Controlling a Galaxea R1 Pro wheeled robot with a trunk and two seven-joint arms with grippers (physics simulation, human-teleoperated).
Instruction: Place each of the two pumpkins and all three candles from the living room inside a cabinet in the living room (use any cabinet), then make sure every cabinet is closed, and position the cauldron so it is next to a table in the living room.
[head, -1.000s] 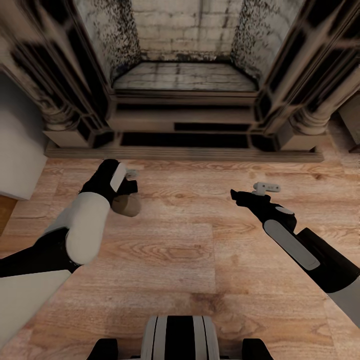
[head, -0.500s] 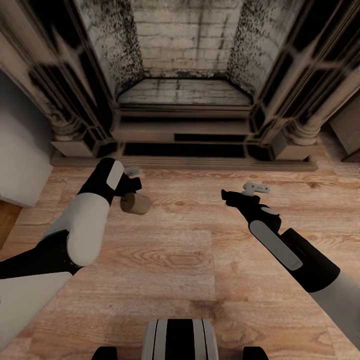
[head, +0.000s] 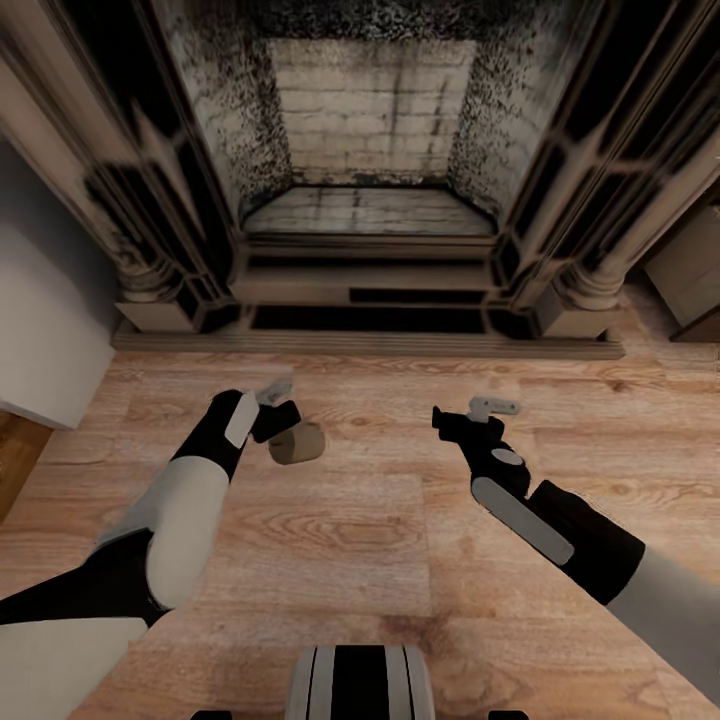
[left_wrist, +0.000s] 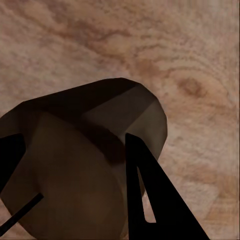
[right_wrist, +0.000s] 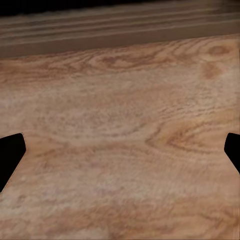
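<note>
Lowered now, left tool (head: 285, 420) apparently grips candle (head: 298, 444); right tool (head: 470, 412) spread.

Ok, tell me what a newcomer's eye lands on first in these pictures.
The big ornate fireplace fills the far wall, its sooty brick hearth straight ahead of the robot. Next comes the grey-beige candle gripped in the left gripper, held above the wooden floor in front of the hearth. The right gripper is beside it, jaws apart and empty.

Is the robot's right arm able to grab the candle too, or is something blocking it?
Probably yes: the candle sits in the left gripper, and only bare floor separates it from the open right gripper.
</note>
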